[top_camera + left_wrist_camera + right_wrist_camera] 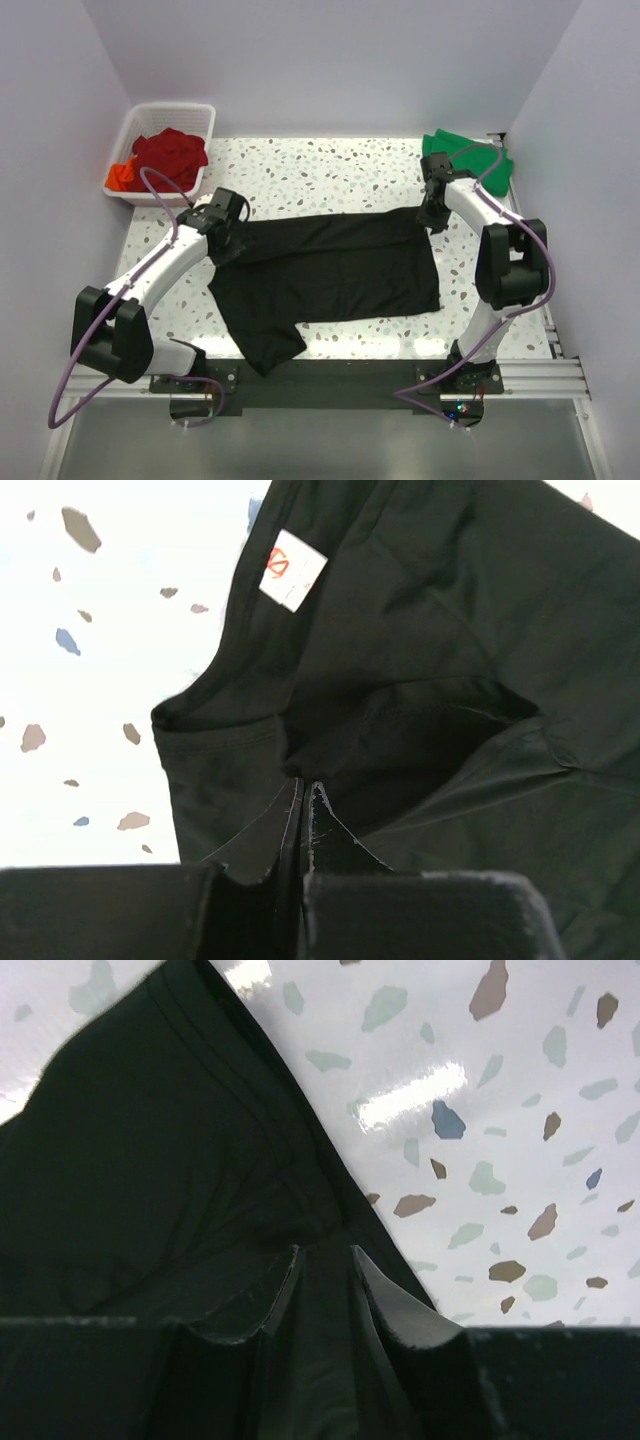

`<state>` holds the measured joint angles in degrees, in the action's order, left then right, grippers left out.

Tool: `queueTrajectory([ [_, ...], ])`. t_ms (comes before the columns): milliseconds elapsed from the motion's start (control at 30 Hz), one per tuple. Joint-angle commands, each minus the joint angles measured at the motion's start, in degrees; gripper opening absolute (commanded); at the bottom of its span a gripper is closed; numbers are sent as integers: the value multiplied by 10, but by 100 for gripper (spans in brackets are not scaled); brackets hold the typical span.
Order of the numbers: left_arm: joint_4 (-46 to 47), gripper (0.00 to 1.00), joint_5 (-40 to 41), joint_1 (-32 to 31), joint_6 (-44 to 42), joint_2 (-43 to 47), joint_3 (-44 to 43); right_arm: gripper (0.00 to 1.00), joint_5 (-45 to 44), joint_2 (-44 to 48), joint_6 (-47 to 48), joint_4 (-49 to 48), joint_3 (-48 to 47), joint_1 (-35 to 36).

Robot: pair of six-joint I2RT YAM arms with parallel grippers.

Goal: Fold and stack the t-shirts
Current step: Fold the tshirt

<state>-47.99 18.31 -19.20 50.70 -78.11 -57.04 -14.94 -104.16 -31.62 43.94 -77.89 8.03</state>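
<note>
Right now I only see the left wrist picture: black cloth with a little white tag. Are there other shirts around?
Observer: Yes. A green t-shirt lies at the far right corner of the table.
Operator: Any more?
Observer: A dark red t-shirt and an orange t-shirt sit in a white basket at the far left corner.
Operator: What is the other arm doing?
Observer: The right arm's fingers are at the far right edge of the black t-shirt, slightly apart, with its fabric between them.
</note>
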Motion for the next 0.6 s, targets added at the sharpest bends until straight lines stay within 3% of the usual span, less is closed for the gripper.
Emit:
queueTrajectory([
  [0, -21, 0, 16, -5, 34, -4, 10, 29, 9, 31, -20, 25, 26, 1],
  [300, -38, 2, 17, -10, 43, -1, 26, 31, 3, 62, -30, 28, 23, 4],
  [400, -40, 14, 14, -12, 38, 12, 32, 31, 6, 54, -29, 29, -4, 11],
  [467, -43, 30, 12, -13, 33, 17, 36, 31, 7, 41, -29, 30, -27, 20],
  [567, -49, 43, 22, -14, 27, 30, 35, 31, 10, 25, -31, 29, -49, 36],
])
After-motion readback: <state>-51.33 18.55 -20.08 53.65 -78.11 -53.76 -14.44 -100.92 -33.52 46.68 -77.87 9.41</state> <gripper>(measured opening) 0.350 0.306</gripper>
